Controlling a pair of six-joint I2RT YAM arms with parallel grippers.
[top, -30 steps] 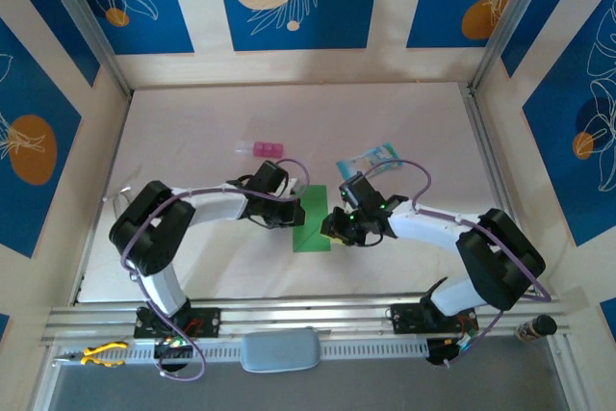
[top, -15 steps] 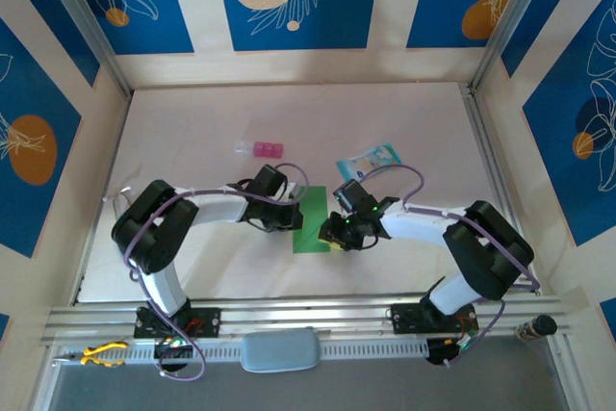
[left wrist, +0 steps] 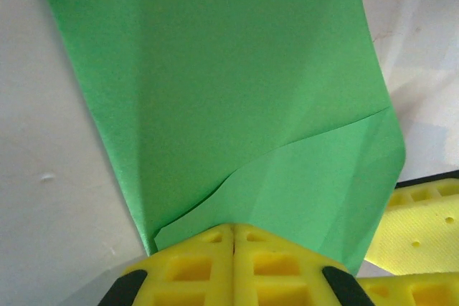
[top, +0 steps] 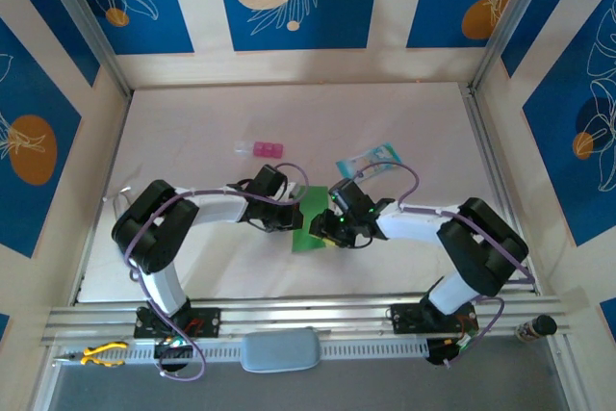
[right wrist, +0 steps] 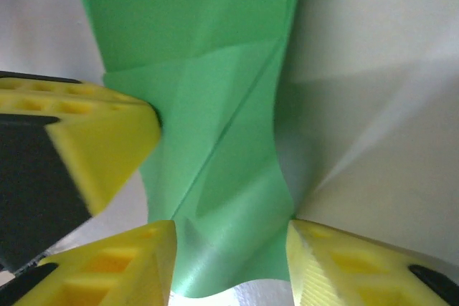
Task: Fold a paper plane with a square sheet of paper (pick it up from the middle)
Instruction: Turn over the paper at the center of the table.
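The square sheet of paper (top: 308, 240) is bright green and folded into a narrow creased strip, lying on the table between the two arms. My left gripper (top: 292, 218) is shut, with its yellow tips (left wrist: 233, 228) down on the paper's (left wrist: 229, 91) near edge where a folded flap overlaps. No paper shows in the seam between the fingers. My right gripper (top: 328, 230) is open and straddles the paper (right wrist: 215, 141) from the other side. Its fingers (right wrist: 143, 266) stand either side of a buckled, ridged part.
A small pink block (top: 262, 149) lies further back on the left. A pale blue printed packet (top: 369, 158) lies behind the right gripper. The left gripper's finger (right wrist: 86, 145) sits close beside the right gripper's jaws. The table has raised walls at the back and on the left and right.
My right gripper has shifted left onto the paper and its jaws have spread wider. The left gripper has stayed shut in the same place.
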